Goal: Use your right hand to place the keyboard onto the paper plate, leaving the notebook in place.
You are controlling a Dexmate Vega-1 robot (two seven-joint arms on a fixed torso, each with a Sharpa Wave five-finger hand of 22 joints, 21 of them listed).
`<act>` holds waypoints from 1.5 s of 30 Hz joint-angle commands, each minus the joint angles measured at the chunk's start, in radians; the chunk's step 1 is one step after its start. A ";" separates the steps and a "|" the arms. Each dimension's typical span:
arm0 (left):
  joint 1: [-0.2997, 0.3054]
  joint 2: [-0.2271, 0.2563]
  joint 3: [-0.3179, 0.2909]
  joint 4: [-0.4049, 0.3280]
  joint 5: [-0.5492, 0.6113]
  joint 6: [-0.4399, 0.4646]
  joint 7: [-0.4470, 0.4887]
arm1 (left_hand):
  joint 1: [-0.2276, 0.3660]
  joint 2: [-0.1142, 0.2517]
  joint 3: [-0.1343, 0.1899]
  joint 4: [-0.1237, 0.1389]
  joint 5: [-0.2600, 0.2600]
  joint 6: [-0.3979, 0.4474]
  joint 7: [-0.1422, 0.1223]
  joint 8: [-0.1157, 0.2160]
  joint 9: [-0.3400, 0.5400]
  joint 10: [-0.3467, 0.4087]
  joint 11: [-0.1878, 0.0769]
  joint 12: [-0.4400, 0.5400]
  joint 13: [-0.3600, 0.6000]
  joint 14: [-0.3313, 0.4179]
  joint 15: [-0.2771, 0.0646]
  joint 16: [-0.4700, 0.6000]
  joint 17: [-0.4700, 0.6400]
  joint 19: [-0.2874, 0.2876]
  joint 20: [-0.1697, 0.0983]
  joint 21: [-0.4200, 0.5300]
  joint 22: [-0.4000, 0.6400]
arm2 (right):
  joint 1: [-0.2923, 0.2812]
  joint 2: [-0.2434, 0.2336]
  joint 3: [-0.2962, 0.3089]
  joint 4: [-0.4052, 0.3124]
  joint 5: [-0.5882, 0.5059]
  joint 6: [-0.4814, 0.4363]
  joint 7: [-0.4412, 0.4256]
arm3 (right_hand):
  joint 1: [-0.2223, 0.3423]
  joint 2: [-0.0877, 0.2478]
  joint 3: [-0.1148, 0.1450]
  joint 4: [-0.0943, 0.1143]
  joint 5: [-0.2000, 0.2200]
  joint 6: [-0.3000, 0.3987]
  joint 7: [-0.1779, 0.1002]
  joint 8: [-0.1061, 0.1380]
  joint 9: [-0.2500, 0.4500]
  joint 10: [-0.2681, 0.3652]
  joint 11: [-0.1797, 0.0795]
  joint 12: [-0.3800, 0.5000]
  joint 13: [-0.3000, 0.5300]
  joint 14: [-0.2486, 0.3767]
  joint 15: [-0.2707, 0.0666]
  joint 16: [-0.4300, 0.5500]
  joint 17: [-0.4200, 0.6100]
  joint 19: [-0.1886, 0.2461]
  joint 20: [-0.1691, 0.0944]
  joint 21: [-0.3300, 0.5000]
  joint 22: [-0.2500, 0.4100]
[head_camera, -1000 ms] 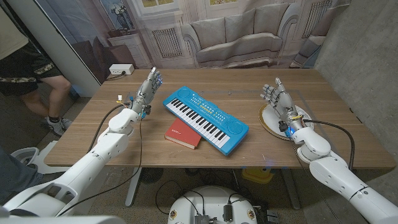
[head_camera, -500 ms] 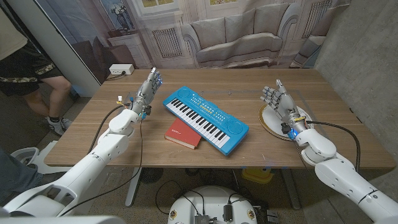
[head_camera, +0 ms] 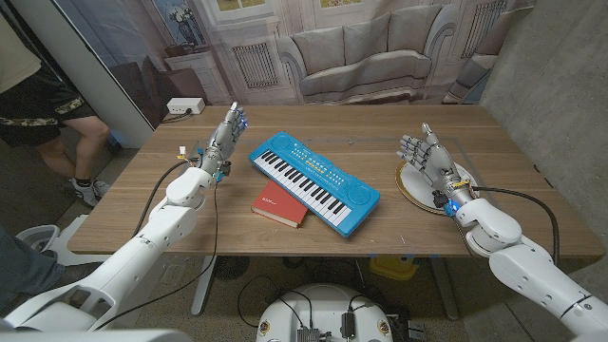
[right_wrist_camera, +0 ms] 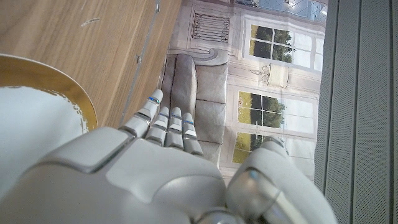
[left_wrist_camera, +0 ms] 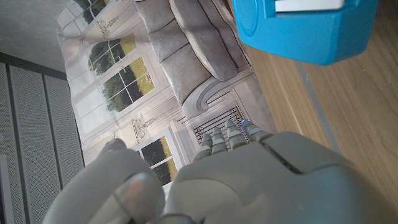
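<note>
A: Where do we see the keyboard (head_camera: pixel 314 181)?

B: Mid-table, lying diagonally, well left of the paper plate (head_camera: pixel 425 186). The red notebook (head_camera: pixel 280 204) lies partly under its near edge.

A: And our hands?

B: Our right hand (head_camera: pixel 427 158) stands over the plate, fingers apart, holding nothing. Our left hand (head_camera: pixel 226 136) stands left of the keyboard, fingers pointing forward and empty.
</note>
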 commanded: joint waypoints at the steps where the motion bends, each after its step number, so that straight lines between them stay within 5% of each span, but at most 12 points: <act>1: 0.011 0.000 -0.004 -0.013 0.003 -0.005 0.013 | 0.009 -0.001 -0.001 -0.005 -0.002 -0.009 0.006 -0.002 0.005 -0.005 -0.003 -0.003 0.003 0.002 0.000 0.006 0.002 0.007 -0.031 0.010 0.002 | -0.065 -0.037 0.048 -0.056 0.032 -0.032 -0.002 | 0.004 0.005 0.002 -0.007 -0.006 0.003 0.009 0.004 0.005 0.006 0.002 0.002 0.004 0.011 0.005 0.003 0.005 0.013 0.005 -0.005 0.004; 45: -0.024 -0.017 0.012 0.025 0.005 -0.007 -0.012 | 0.018 0.006 -0.008 -0.009 -0.006 -0.023 0.013 -0.003 0.006 -0.015 0.001 -0.006 0.004 -0.003 0.006 0.004 0.002 0.004 -0.029 0.009 0.002 | -0.220 -0.073 0.188 -0.173 0.115 -0.145 0.037 | -0.001 0.010 -0.007 -0.007 -0.008 0.026 0.024 0.008 0.008 0.030 0.014 0.004 0.005 0.045 0.017 0.002 0.006 0.060 0.016 -0.016 0.005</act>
